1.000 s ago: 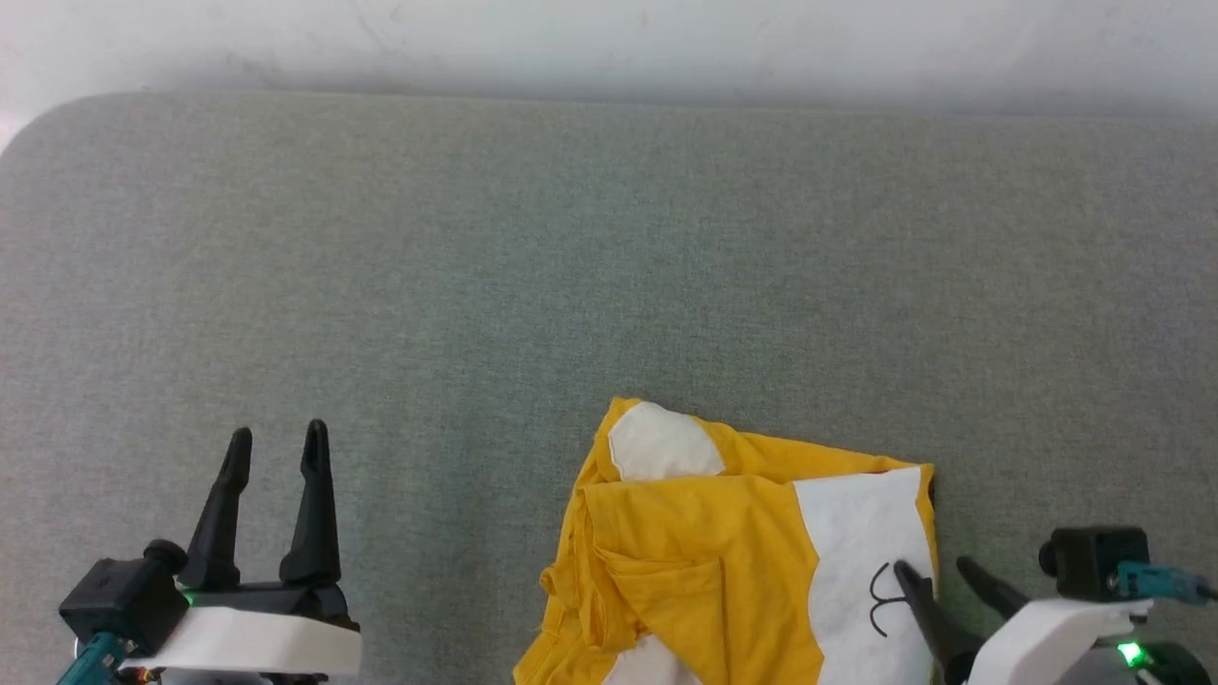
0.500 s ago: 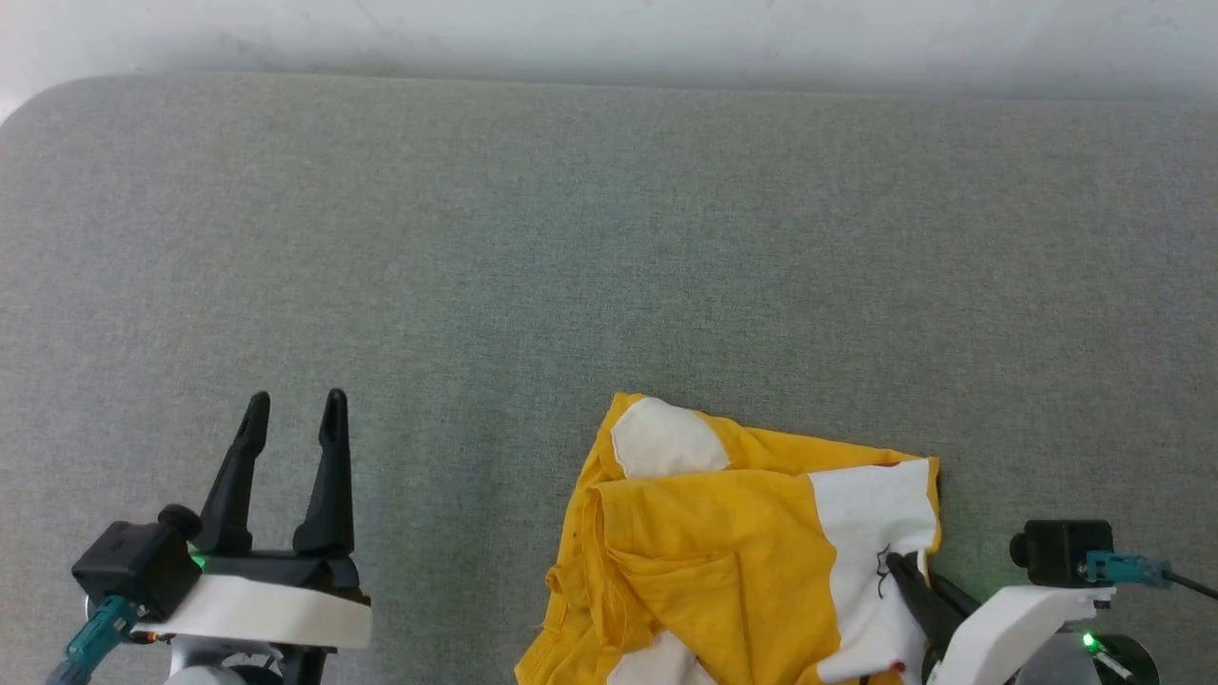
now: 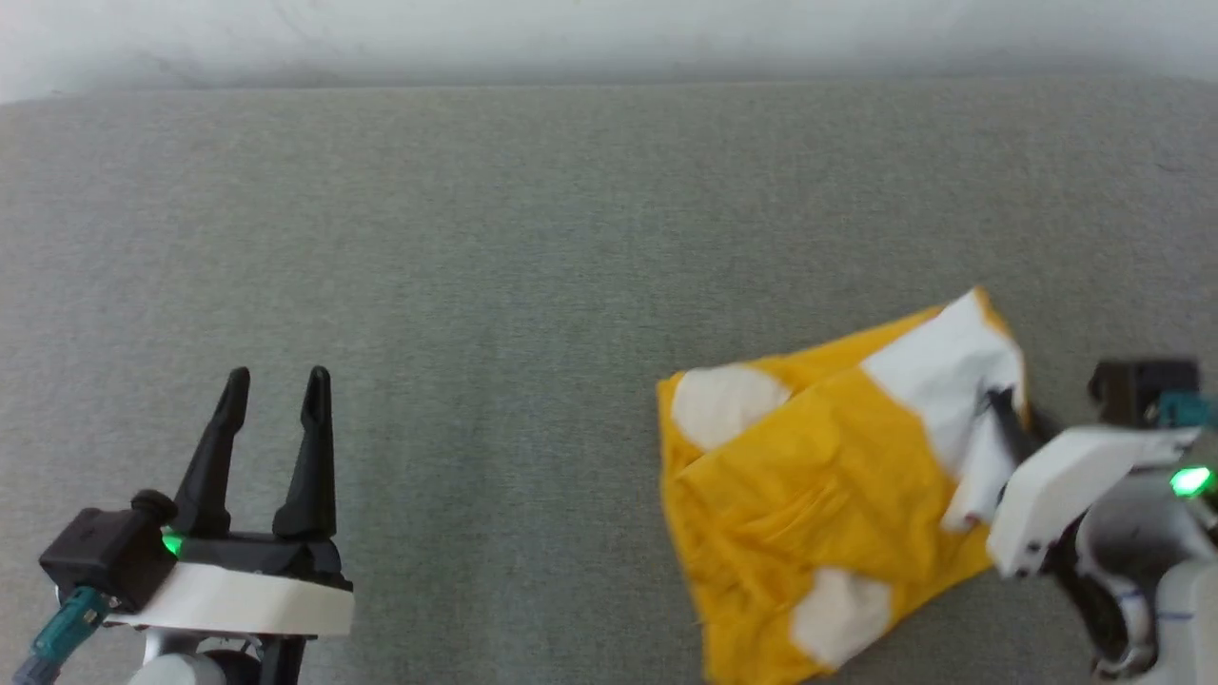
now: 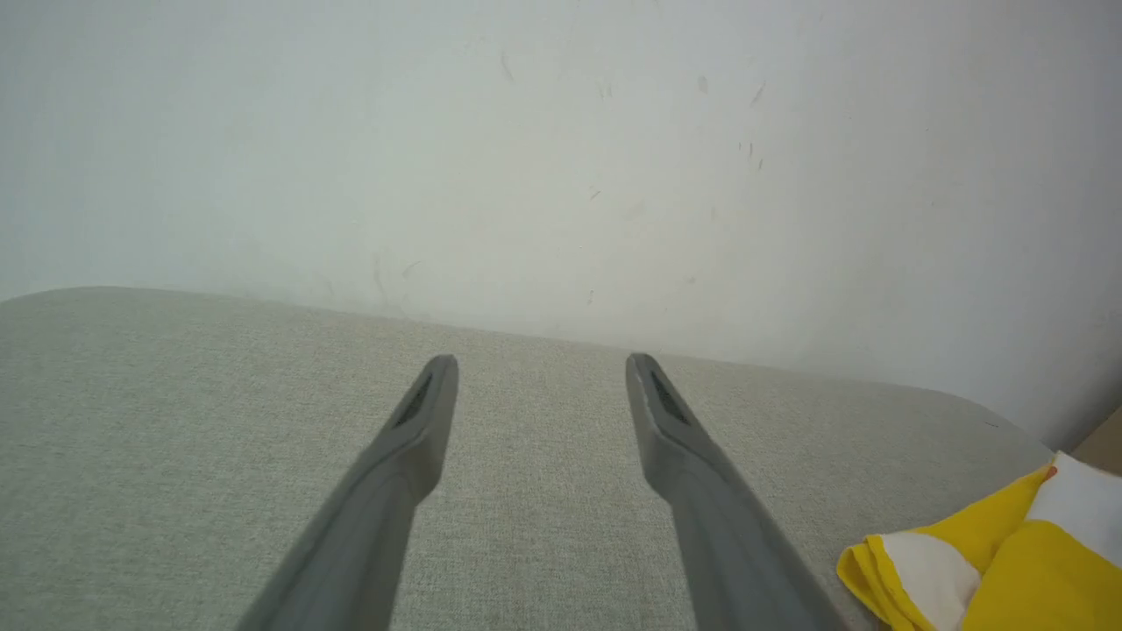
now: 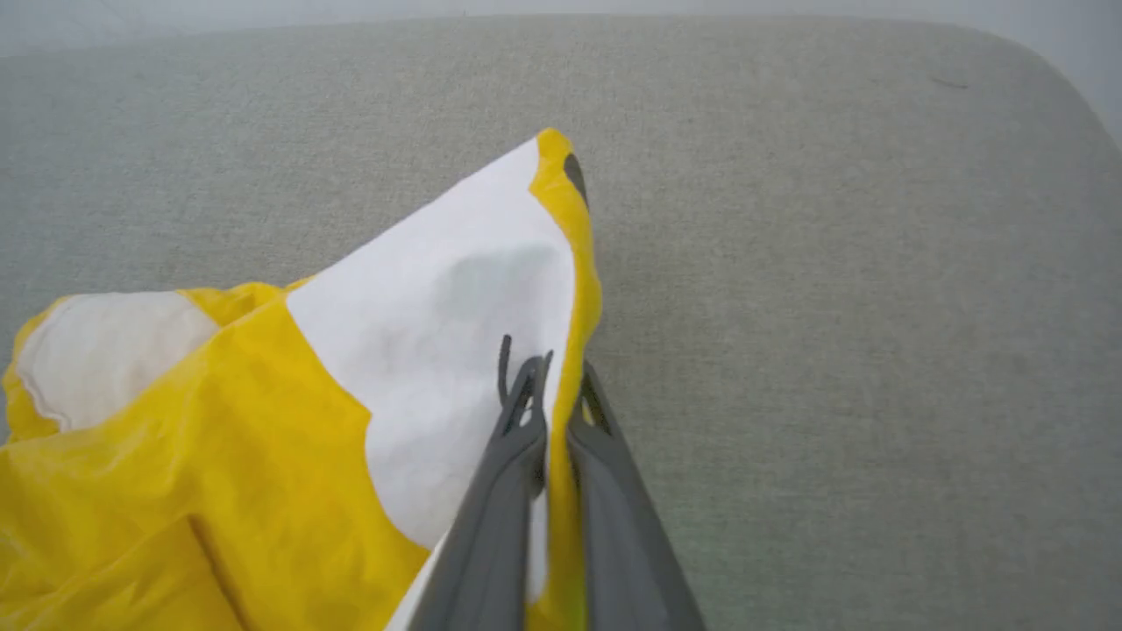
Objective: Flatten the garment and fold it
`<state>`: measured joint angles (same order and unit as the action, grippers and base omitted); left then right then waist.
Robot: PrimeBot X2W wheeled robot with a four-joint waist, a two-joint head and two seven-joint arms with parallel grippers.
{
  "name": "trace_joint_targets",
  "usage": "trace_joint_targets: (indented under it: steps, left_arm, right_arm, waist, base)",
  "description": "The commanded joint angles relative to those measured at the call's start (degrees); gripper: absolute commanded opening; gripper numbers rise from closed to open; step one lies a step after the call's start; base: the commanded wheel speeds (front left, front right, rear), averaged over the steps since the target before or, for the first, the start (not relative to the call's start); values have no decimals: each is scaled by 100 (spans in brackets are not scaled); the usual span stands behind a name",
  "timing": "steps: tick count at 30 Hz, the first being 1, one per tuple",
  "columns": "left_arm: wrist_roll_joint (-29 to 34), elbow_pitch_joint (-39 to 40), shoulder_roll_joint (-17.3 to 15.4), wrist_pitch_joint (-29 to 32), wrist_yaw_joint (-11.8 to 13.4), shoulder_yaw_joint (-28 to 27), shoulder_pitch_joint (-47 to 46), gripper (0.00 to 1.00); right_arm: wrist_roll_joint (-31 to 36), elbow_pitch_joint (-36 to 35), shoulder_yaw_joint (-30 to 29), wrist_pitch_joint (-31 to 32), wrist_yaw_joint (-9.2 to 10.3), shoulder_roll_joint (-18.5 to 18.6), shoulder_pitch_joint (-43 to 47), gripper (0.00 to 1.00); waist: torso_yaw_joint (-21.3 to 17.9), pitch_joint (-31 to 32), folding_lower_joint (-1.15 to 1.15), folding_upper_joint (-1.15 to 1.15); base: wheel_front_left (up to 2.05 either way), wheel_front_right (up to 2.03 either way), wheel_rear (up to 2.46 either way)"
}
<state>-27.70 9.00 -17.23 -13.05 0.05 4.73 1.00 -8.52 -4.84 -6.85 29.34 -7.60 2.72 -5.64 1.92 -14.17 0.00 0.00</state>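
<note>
The garment [image 3: 818, 485] is a bright yellow T-shirt with white patches, rumpled on the grey cushioned surface at the right of the head view. My right gripper [image 3: 999, 404] is shut on its right edge, pinching a white patch, and that edge is lifted. In the right wrist view the two fingers [image 5: 526, 421] close on the garment [image 5: 263, 438] at the yellow hem, next to a thin black stripe. My left gripper [image 3: 276, 390] stands open at the lower left, well apart from the cloth. The left wrist view shows its spread fingers [image 4: 421, 421] and a corner of the garment [image 4: 990, 570] at the lower right.
The grey cushioned surface [image 3: 476, 238] stretches wide to the left and behind the shirt. A pale wall [image 3: 609, 29] runs along its far edge. In the right wrist view the surface's rounded corner [image 5: 1043, 61] lies at the upper right.
My right gripper has shut on the shirt's right edge and carried it up and to the right, dragging the cloth along. The head view has also shifted. The left gripper stays open.
</note>
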Motion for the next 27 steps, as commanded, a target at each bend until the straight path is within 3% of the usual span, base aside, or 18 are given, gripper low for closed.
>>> trace_joint_targets:
  steps: [1,7,16,21,27]
  left_arm:
    - [23,67,-65,22,6,-29,-110,100]
    - [32,270,-213,78,-12,-105,-299,100]
    - [45,692,-496,122,9,-360,-658,100]
    - [40,832,-636,168,-21,-432,-832,100]
    - [25,903,-710,182,-58,-437,-1017,100]
  right_arm:
    - [215,-89,-122,84,11,16,-240,0]
    - [791,-292,-532,470,11,190,-757,0]
    - [1174,-204,-1171,887,11,1147,-1286,0]
    - [1304,48,-1401,739,11,1609,-1533,0]
    - [1577,441,-1785,392,11,1825,-1803,0]
  waist:
    - [-203,-220,0,0]
    - [-437,-618,0,0]
    - [-800,-1313,0,0]
    - [-898,-1626,0,0]
    - [-886,-1947,0,0]
  base:
    - [0,0,0]
    - [0,0,0]
    - [0,0,0]
    - [0,0,0]
    - [0,0,0]
